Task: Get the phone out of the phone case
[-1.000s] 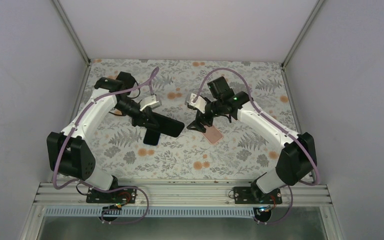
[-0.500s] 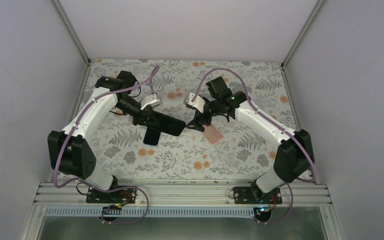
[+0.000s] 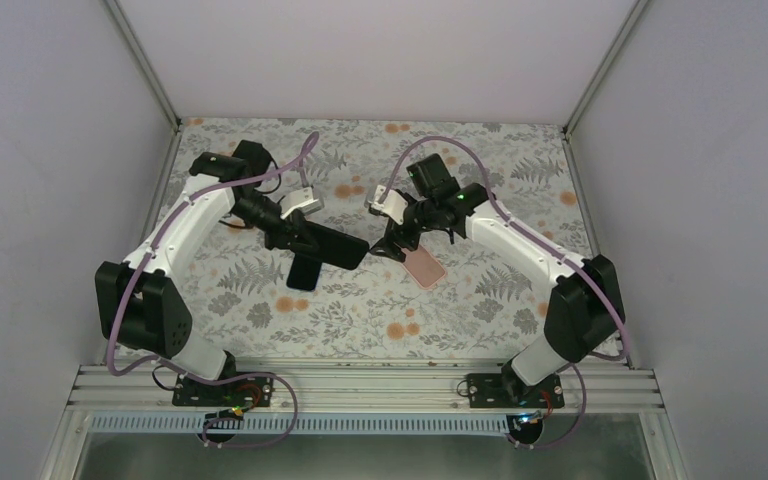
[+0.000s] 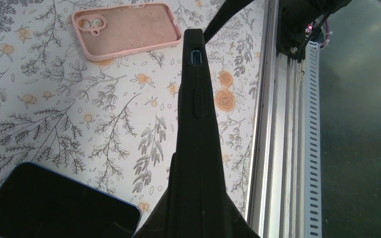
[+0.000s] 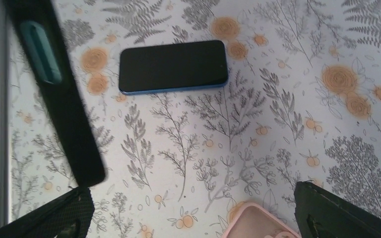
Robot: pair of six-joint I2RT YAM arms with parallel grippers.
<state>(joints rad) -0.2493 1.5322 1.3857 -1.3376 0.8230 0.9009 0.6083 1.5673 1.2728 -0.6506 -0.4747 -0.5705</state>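
Right gripper has nudged left toward black phone case, jaws spread, likely to pry. Left gripper clamps that case edge-up for access; blue-edged phone lies on table beneath, empty pink case rightward.

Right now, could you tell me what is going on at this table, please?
The left gripper is shut on a black cased phone, holding it edge-on above the table. The right gripper is open beside its far end, gripping nothing, over one end of an empty pink case. A blue phone lies screen up on the table.
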